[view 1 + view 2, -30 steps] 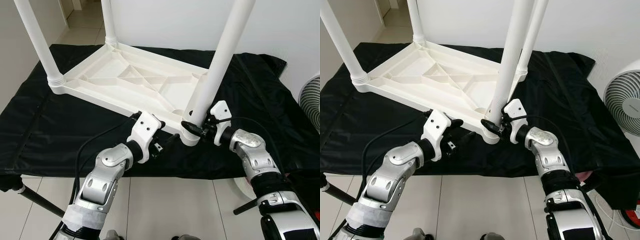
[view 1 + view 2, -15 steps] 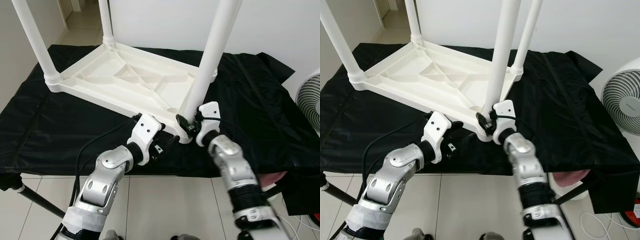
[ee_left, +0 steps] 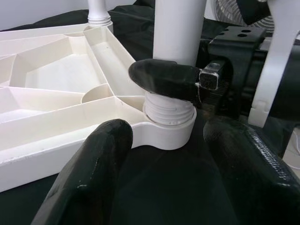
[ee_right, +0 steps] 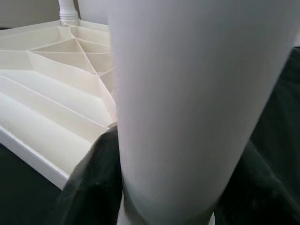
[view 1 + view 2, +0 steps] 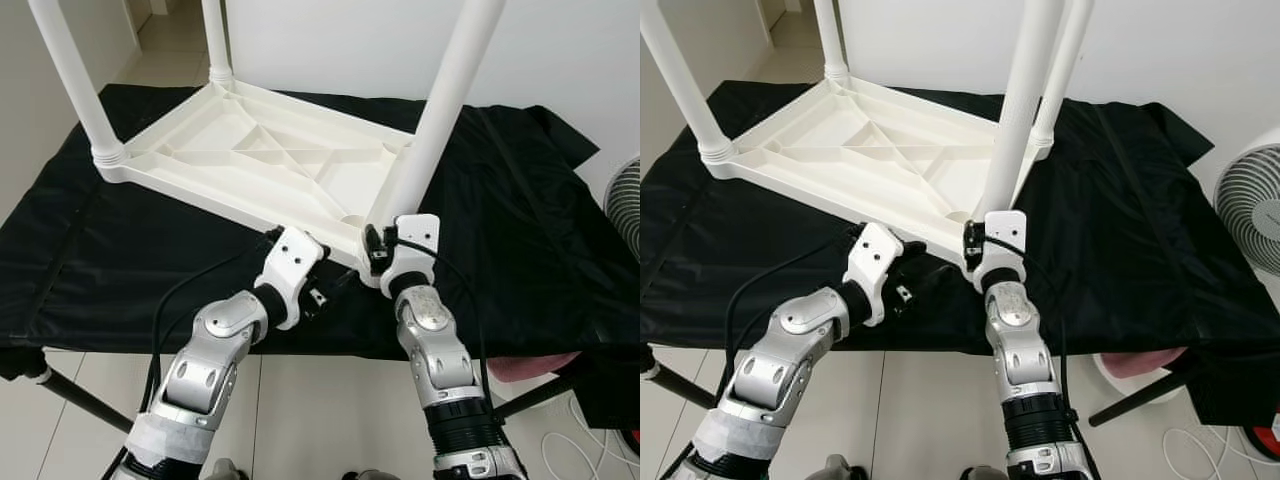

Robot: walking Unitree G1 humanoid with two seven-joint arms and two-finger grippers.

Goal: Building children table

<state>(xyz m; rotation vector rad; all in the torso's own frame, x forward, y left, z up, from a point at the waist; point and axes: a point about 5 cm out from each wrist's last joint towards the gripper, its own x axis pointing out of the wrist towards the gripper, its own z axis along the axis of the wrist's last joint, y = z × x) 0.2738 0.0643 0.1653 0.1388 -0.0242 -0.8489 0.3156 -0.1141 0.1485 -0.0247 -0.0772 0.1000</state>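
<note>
The white plastic table top [image 5: 250, 160] lies upside down on a black cloth [image 5: 520, 230]. Its near right leg [image 5: 440, 110] stands in the corner socket [image 3: 168, 124], and my right gripper [image 5: 378, 250] is shut on the leg's base. In the right wrist view the leg [image 4: 187, 93] stands between both black fingers [image 4: 93, 187]. My left gripper [image 5: 335, 285] hovers open just in front of that corner, its fingers [image 3: 93, 164] on either side of the socket and holding nothing.
Three other white legs [image 5: 70, 80] [image 5: 215, 40] [image 5: 1065, 70] stand up from the far corners. A white fan [image 5: 1250, 210] stands at the right. Something pink [image 5: 1140, 362] shows under the cloth's front edge, with black stand bars [image 5: 60, 395] over the tiled floor.
My right forearm has swung from the right side to straight in front of the leg, with the gripper still shut on the leg's base. The left arm has stayed put.
</note>
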